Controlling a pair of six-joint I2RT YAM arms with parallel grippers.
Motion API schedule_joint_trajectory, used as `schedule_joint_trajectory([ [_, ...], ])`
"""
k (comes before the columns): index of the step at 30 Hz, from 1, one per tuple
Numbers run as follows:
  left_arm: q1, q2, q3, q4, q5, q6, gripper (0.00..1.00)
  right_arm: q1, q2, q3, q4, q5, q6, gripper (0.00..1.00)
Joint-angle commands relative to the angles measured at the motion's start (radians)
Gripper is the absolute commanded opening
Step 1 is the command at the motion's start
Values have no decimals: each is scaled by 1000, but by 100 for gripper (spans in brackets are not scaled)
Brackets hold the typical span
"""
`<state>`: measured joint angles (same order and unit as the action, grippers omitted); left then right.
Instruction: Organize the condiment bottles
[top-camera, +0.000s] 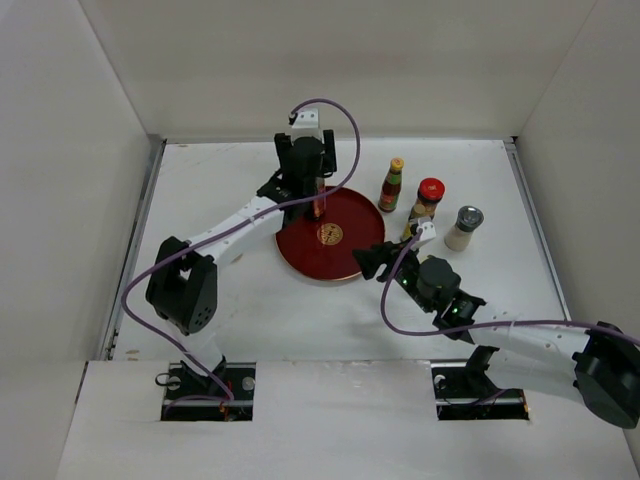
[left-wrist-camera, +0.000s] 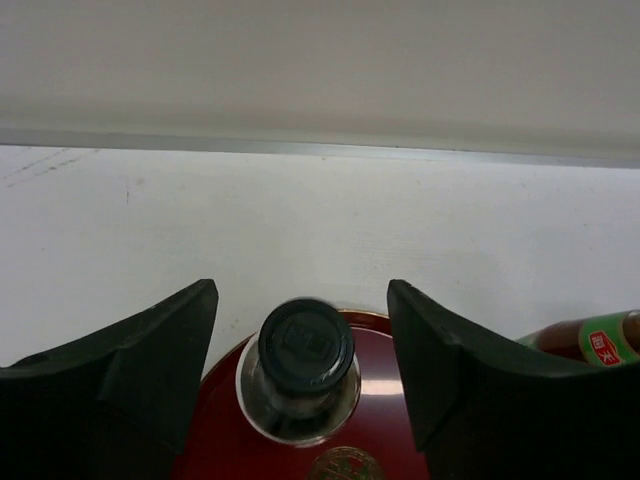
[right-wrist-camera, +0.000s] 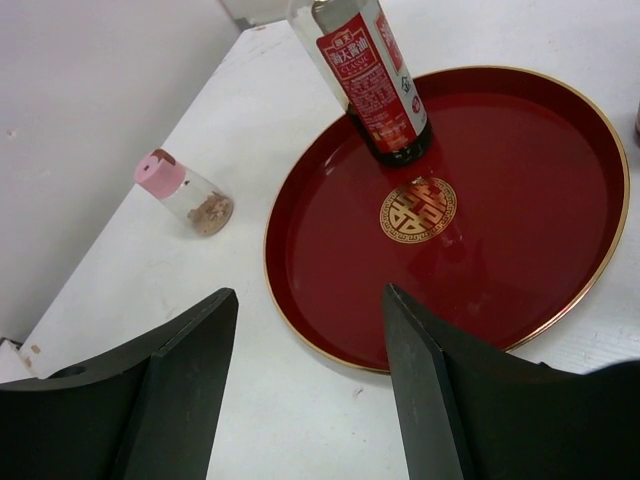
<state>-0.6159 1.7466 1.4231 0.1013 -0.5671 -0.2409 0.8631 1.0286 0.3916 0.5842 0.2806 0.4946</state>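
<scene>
At the tray's twelve o'clock rim, the tall bottle stands upright. The left tool straddles its black cap, released, with gaps on both sides, so that placement looks done. The right tool hovers spread and empty at the tray's four o'clock. Next, I'd say: left lifts straight clear, and right stays still where it is.

A round red tray lies flat near the middle of the white table. It has a thin gold edge and a round gold sign in its middle. Plain white walls stand on the left, right and far sides.
</scene>
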Motion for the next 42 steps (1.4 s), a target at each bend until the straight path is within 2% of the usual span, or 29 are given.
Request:
schedule_joint_trajectory([
  [1,-12,-104,-49,129,-16,2,73,-5,5,9,52,6,10,67],
  [3,-14,-136,-64,130,-30,0,80,-5,7,10,52,6,10,68],
  [5,-17,-171,-82,130,-40,0,84,-5,5,10,52,6,10,69],
  [9,-23,-310,-188,141,-103,-11,85,-5,-2,7,52,8,10,69],
  [12,-11,-456,-332,127,-152,-34,85,-5,-5,6,52,9,10,69],
  [17,61,-685,-577,-87,-131,-194,84,-8,14,10,52,6,10,70],
  [21,107,-791,-749,-222,-131,-268,84,-8,27,15,52,5,10,71],
  [25,141,-788,-845,-255,-158,-301,83,-8,30,15,52,3,10,74],
  [29,166,-716,-880,-171,-244,-299,80,-5,44,21,52,0,9,75],
  [36,199,-570,-843,12,-232,-258,78,-5,59,27,52,0,5,75],
  [42,251,-472,-808,96,-226,-212,72,-5,65,29,52,0,2,76],
])
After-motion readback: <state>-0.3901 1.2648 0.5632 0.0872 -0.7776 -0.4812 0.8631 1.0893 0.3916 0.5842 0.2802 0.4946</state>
